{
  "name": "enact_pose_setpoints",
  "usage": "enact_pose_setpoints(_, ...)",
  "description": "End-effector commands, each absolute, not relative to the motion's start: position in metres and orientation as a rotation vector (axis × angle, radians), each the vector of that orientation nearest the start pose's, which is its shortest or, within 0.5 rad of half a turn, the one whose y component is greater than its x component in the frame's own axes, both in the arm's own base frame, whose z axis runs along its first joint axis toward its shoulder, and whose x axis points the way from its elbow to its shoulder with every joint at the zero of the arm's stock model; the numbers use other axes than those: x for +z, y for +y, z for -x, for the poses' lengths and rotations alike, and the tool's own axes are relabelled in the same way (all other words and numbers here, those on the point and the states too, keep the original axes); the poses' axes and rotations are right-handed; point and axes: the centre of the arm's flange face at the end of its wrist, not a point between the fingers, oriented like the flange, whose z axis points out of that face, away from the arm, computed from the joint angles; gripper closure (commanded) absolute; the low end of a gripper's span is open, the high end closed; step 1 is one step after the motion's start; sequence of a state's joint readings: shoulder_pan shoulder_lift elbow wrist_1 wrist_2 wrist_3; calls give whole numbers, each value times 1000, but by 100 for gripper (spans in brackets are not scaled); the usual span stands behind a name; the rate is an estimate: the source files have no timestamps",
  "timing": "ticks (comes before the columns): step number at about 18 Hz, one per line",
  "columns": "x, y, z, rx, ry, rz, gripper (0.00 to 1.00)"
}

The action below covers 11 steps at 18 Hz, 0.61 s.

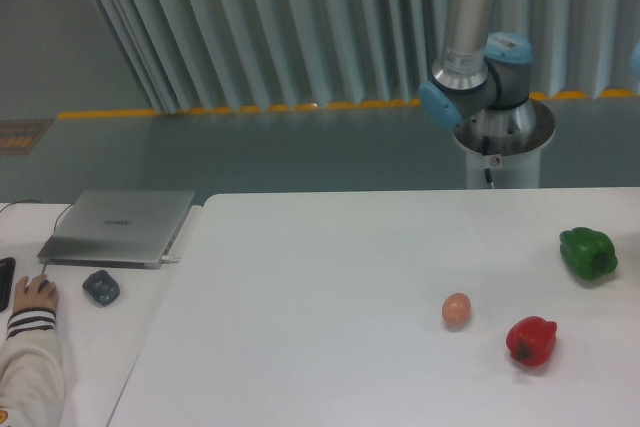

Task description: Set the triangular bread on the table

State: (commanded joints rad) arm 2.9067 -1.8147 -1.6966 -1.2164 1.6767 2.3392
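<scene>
1. Nearest the camera, a person's hand (pixel 33 294) in a striped cuff rests on the smaller desk (pixel 90 347), beside a dark mouse (pixel 101 288) and a closed laptop (pixel 118 227).
2. On the table (pixel 330 287) lie a red pepper (pixel 531 340), a tan egg (pixel 456 310) and a green pepper (pixel 588 252), all apart.
3. Only the arm's base and elbow (pixel 478 77) show; the claw is out of frame, so its opening and load cannot be told.
4. The triangular bread is nowhere visible. Where it is cannot be told.
</scene>
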Motion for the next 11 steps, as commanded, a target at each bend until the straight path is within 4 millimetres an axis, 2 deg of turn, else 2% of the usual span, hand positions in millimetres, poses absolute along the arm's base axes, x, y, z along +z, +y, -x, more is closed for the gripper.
enact_pose_setpoints(4, 325, 253, 524, -82, 1561, 2832, 0)
enact_pose_setpoints(7, 326, 253, 525, -68, 1557, 2837, 8)
enact_pose_setpoints(8, 326, 252, 526, -68, 1555, 2838, 17)
enact_pose_setpoints(11, 324, 252, 526, -73, 1557, 2836, 28)
